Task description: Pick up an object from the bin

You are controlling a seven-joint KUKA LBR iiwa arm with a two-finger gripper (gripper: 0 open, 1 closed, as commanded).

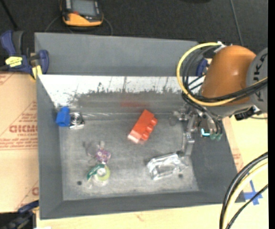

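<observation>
My gripper (187, 147) is low at the right side of the bin, under the arm's orange cover. Its tip comes down just above the upper right corner of a clear, crumpled plastic piece (165, 167) that lies at the front right of the bin floor. A red toy block (142, 126) lies tilted in the middle of the bin, left of the gripper and apart from it.
A blue cap with a shiny metal part (66, 118) sits at the far left by the bin wall. A small clear thing with purple and green parts (99, 168) lies at the front left. The bin's right wall is close beside the gripper.
</observation>
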